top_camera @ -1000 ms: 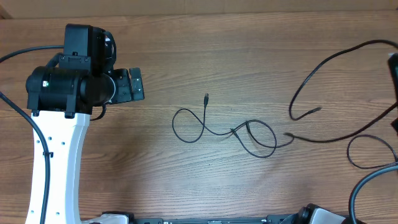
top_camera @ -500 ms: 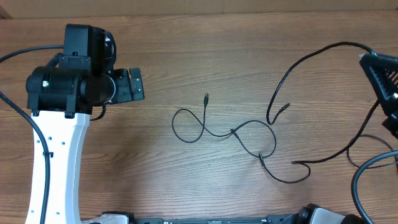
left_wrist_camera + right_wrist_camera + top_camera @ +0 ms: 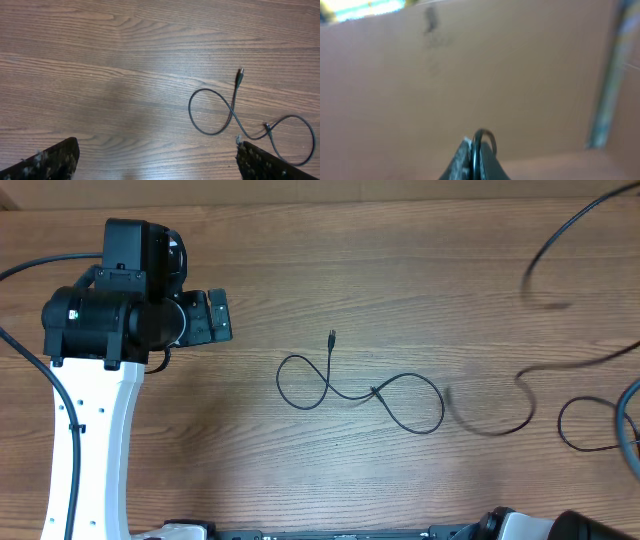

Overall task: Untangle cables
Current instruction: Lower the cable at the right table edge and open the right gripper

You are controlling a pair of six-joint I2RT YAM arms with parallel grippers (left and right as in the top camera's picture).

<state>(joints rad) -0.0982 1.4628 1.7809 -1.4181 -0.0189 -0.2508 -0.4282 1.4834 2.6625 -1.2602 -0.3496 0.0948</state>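
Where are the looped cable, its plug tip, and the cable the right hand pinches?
looped cable [image 3: 374, 391], overhead view, kink between its two loops.
plug tip [image 3: 240, 74], left wrist view, plug body.
pinched cable [image 3: 477, 149], right wrist view, strand below its small loop.

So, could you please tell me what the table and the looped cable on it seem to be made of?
Table: wood or wood-look laminate, judging by brown grain lines and a soft sheen. Cable: probably plastic or rubber sheathing, matte black, bending in smooth loops.

Jaws pinching black cable loop [image 3: 476, 145], blurred brown surface [image 3: 470, 65] behind
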